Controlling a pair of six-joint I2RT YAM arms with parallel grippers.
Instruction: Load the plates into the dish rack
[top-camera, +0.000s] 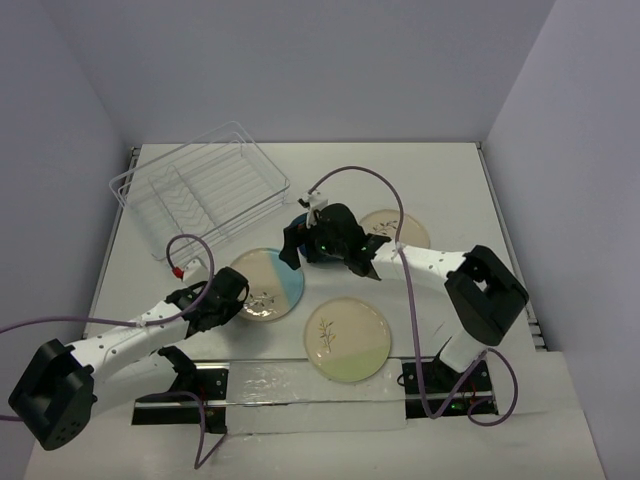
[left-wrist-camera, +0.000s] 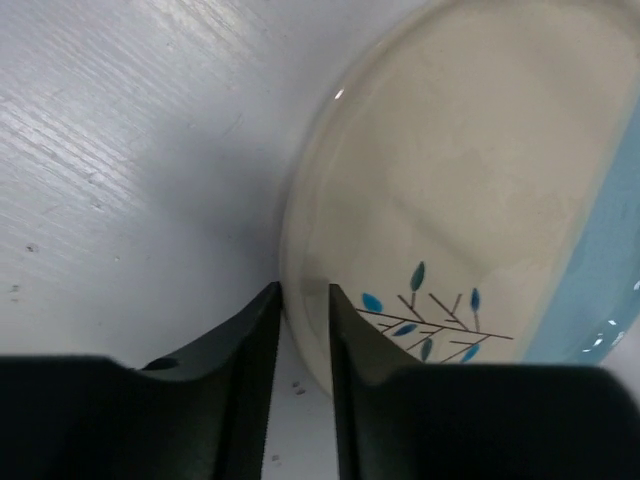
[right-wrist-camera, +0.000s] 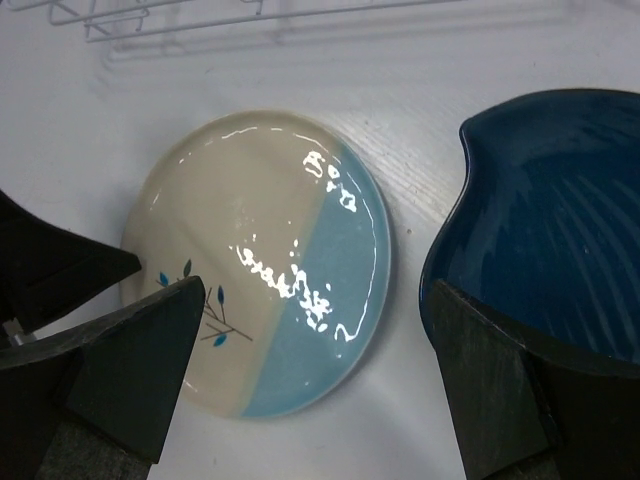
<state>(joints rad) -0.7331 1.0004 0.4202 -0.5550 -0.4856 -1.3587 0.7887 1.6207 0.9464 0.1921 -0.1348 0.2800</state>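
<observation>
Nearest to the arm bases, at about 5 o'clock from the middle of the white surface, the cream plate with the pale-green section and the sprig drawing is seen lying flat. Nothing touches it.

A little farther, at about 8 o'clock from the middle, the beige plate is lying flat too, with its light-blue section turned to 3 o'clock. The left tool is placed at the 9 o'clock side of its rim. In the left wrist view the two fingers are drawn almost together. The rim of this plate is taken in the narrow gap, with one finger outside the plate and the other over its beige part.

Farther again, near the middle, the right tool is held above the surface. It is spread wide and nothing is gripped by it. In the right wrist view one of its fingers is seen in front of the near edge of the dark-teal leaf-shaped plate. This plate lies just beside the beige plate, at its 1 o'clock, with a strip of surface between them.

At 2 o'clock the second beige plate is partly covered by the right arm.

Farthest, at about 10 o'clock, the clear dish rack is standing at an angle. All four plates are on the surface, outside it.
</observation>
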